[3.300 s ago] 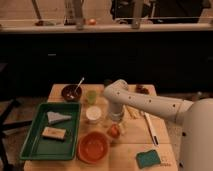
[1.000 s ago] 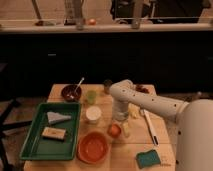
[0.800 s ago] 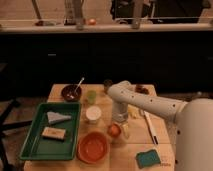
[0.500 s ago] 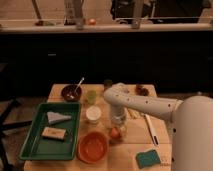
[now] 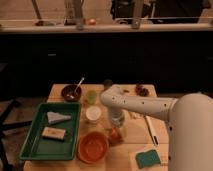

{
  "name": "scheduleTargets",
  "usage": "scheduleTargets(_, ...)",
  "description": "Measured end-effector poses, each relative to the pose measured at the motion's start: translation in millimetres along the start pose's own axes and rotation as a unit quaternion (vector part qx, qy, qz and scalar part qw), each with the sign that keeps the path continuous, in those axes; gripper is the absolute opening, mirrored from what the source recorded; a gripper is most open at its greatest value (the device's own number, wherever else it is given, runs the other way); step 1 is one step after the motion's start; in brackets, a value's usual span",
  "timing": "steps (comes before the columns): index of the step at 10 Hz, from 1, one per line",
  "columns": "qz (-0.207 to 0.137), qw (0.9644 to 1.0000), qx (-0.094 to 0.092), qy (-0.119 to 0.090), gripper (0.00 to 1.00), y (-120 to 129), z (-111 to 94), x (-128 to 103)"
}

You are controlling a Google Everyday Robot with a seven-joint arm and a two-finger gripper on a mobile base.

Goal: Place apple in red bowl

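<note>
The apple (image 5: pixel 116 135), small and orange-red, lies on the wooden table just right of the red bowl (image 5: pixel 93 147). That bowl is wide, shallow and orange-red, and it stands near the table's front edge. My gripper (image 5: pixel 116 128) hangs from the white arm that reaches in from the right. It points straight down onto the apple and is shut, so the apple's top is hidden. The apple's lower part shows below the fingers. The apple still looks low at the table, beside the bowl's right rim and not over it.
A green tray (image 5: pixel 34 146) with two food pieces fills the left. A maroon bowl with a spoon (image 5: pixel 71 92), a green cup (image 5: pixel 91 96) and a white cup (image 5: pixel 93 114) stand behind the bowl. A teal sponge (image 5: pixel 148 159), a white utensil (image 5: pixel 151 131) and dark fruit (image 5: pixel 141 90) lie right.
The gripper has swung slightly left, come down over the apple and shut. The apple and the bowl have stayed where they were.
</note>
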Motion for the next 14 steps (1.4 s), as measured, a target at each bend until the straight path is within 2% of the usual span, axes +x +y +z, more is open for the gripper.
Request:
scheduleTargets(3,0.012,0.9999,0.012,-0.005,0.0,-1.2,-15.9,9.6)
scheduleTargets(7,0.01,0.9996,0.027,-0.005,0.0,2.3,-39.5,11.7)
scheduleTargets(11,-0.036,0.9985,0.042,-0.003,0.0,24.8,-65.8,-9.7)
scheduleTargets(14,-0.063,0.9968,0.048,-0.007,0.0,37.3,-76.1,-29.6)
